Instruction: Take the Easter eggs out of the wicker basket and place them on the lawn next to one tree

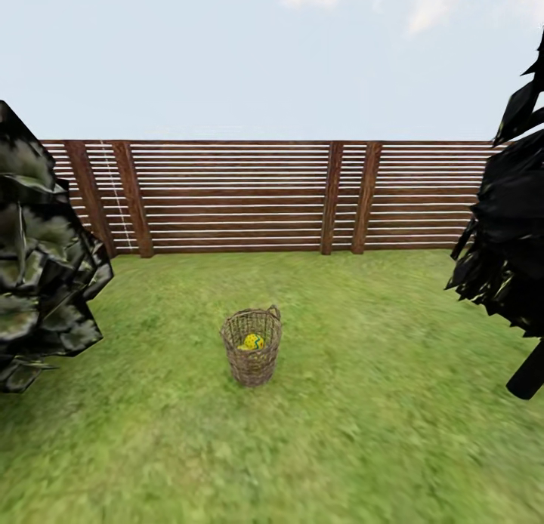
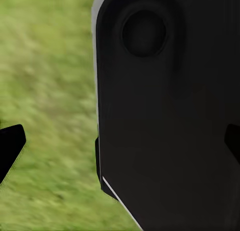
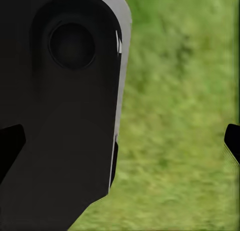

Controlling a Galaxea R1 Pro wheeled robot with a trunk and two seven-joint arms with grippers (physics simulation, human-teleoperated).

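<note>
Grass [image 1: 393,433] runs back to a slatted wooden fence [image 1: 242,199]. Left gripper [image 2: 120,141] and right gripper [image 3: 120,141] both hang spread and empty over turf, tucked low. Straight ahead, well apart from either, stands the wicker basket [image 1: 251,362], upright, a yellow Easter egg [image 1: 254,341] inside; neither arm looks nearer.

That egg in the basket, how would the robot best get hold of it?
Probably from straight above. The Easter egg lies low inside the wicker basket, whose tall woven wall surrounds it, so only the open top gives access. The loop handle sits at the far rim, so it leaves the mouth free. The fingers should close across the egg's rounded middle.
</note>
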